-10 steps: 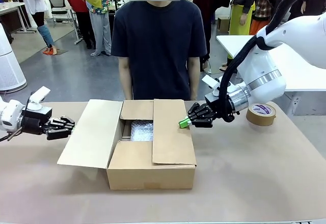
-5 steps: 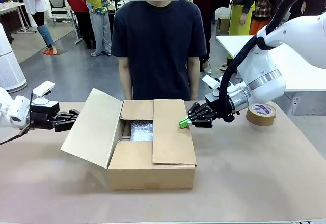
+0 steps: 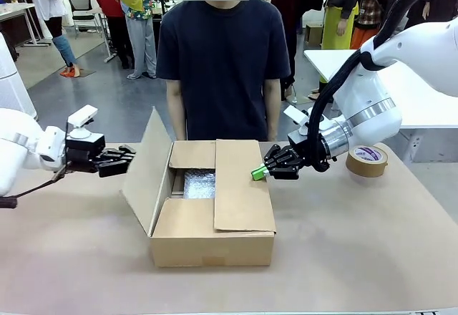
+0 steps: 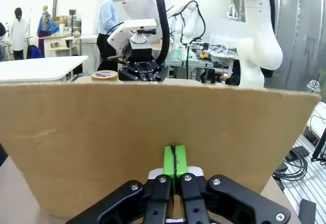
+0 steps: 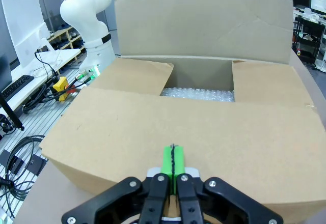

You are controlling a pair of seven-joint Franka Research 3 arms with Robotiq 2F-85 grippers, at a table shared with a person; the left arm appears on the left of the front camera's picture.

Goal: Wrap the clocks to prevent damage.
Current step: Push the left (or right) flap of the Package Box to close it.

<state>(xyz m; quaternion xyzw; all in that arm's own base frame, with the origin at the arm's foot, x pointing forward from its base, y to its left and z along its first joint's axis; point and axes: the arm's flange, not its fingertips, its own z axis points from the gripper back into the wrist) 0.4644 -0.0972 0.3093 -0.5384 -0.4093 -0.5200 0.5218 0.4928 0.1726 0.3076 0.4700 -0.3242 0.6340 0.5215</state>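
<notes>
Purple-labelled tape roll (image 3: pixel 367 160), print illegible, lies near the right gripper (image 3: pixel 257 173).

The location is a robotics laboratory in an open hall. Indicators:

- a smooth grey floor (image 3: pixel 93 107)
- white worktables (image 3: pixel 429 93)
- an office chair (image 3: pixel 82 6)
- loose cables (image 5: pixel 20 155) on an aluminium-profile frame (image 5: pixel 35 132)
- an equipment-laden bench (image 4: pixel 204 56)
- several people standing (image 3: pixel 136 14) in the background

A brown tape roll (image 3: pixel 367 160) lies flat on the table (image 3: pixel 358 258), far right; a person (image 3: pixel 222 64) in a dark shirt stands beyond.
</notes>
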